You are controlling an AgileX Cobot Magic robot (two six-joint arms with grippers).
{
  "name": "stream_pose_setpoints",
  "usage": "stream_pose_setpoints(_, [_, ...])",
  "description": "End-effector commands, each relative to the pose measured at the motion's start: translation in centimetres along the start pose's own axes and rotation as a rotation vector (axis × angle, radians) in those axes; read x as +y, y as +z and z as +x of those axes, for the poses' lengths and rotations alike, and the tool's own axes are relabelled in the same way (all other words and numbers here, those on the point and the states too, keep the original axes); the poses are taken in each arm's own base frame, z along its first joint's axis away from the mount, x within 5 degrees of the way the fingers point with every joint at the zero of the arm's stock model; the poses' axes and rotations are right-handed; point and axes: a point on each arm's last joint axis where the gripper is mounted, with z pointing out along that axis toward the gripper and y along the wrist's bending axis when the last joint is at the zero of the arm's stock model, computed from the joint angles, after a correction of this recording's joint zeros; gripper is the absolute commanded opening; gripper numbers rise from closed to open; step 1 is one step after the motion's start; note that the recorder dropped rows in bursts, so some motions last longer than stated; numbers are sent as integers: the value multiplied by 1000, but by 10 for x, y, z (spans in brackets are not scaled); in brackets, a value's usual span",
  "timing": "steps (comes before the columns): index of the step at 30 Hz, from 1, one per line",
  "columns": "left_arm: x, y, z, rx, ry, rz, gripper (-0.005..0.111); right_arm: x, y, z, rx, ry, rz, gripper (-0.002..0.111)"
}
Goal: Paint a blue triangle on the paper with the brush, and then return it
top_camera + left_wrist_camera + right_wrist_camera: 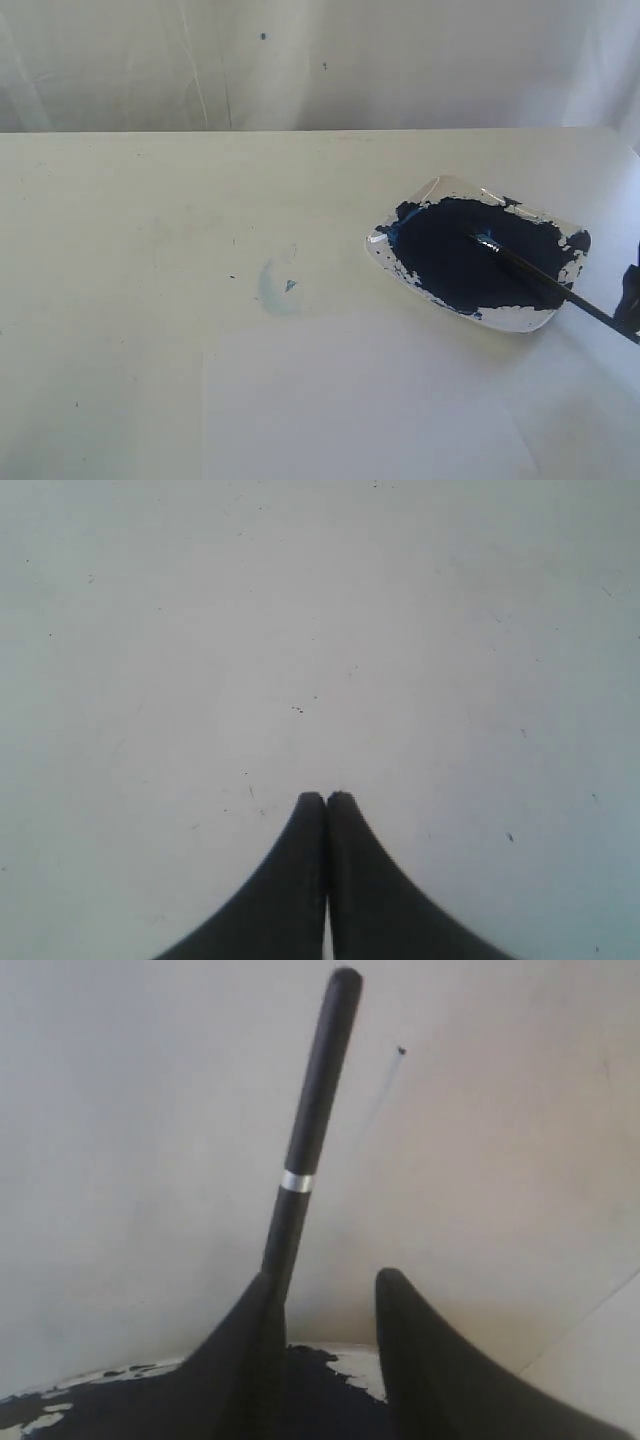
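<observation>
I have the left fingers [290, 880] pressed together, tips touching, over a bare stretch of the surface [120, 250]. My right fingers [430, 1360] are spread. The brush [530, 271] lies below them and both stand clear of it, so the brush is not pinched. In the exterior view the brush lies slanted across the dish [520, 318] at the right. Its blue-stained tip rests in the dark paint [450, 255], and its black shaft runs out over the near rim toward the right arm at the edge of the view. The paper [360, 420] lies flat in the near middle, plain white, just on the near side of the dish. A pale blue smudge [272, 290] sits on the surface just beyond the paper's far edge, toward its left corner.
</observation>
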Motion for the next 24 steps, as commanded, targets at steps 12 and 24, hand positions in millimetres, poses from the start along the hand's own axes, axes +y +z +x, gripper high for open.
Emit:
stream_pose_setpoints(12, [0, 0, 1, -4, -3, 0, 0, 15, 10, 5, 69, 40, -80, 30])
stream_pose_setpoints(24, [0, 0, 1, -4, -3, 0, 0, 17, 27, 3, 37, 54, -25, 30])
